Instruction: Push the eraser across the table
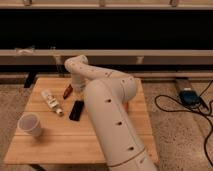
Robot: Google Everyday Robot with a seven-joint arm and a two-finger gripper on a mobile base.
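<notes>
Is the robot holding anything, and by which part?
Nothing seems held: its shut hand hangs low over the table, at the far end of the eraser.

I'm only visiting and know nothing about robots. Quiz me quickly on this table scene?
1. True or false: the paper cup lies tipped over on the table.
2. Which of these is nearest the tool, which hangs low over the table's far half? A) cup B) black eraser C) bottle
3. Fill in: the tool is ____ (open or shut).
Key: 1 false, it stands upright; 2 B; 3 shut.
</notes>
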